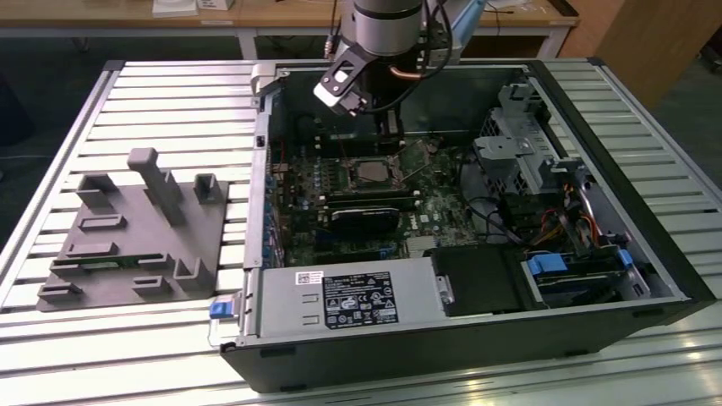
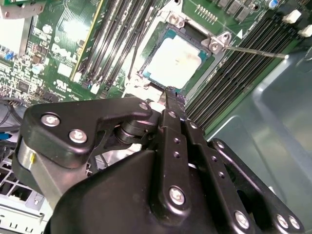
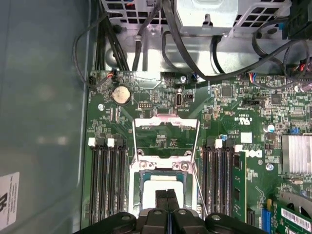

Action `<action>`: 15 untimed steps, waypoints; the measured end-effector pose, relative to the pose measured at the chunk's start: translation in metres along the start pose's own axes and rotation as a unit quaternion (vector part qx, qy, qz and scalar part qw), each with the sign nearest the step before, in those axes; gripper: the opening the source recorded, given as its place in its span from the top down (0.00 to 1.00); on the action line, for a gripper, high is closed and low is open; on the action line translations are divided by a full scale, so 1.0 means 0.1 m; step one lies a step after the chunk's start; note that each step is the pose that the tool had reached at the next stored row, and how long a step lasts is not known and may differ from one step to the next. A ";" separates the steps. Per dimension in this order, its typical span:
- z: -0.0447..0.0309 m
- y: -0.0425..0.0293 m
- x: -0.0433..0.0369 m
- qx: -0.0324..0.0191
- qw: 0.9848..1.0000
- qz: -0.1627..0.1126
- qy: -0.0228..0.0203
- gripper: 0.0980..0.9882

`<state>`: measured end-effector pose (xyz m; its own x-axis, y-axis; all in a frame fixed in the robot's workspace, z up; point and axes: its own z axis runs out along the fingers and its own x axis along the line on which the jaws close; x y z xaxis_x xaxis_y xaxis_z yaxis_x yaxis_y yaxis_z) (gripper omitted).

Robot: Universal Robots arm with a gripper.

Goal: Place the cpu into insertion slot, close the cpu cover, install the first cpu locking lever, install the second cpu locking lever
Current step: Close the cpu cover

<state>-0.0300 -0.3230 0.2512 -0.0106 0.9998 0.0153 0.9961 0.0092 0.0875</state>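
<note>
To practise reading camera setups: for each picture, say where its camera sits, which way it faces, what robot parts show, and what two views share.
Exterior view: off the arm, looking down into the open computer case; the arm shows.
First wrist view: on the arm, facing the motherboard past the shut claw.
Second wrist view: on the arm, slanting past the claw's black linkage.
Shared: both wrist views show the cpu and the claw.
</note>
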 end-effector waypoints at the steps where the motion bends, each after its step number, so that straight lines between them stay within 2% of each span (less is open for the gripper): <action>1: 0.001 0.015 0.000 0.000 1.000 0.000 0.000 0.99; 15: 0.015 0.178 -0.002 0.000 1.000 0.000 0.000 0.99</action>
<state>-0.0121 -0.3230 0.2512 -0.0106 0.9998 0.0152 0.9961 0.0092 0.0875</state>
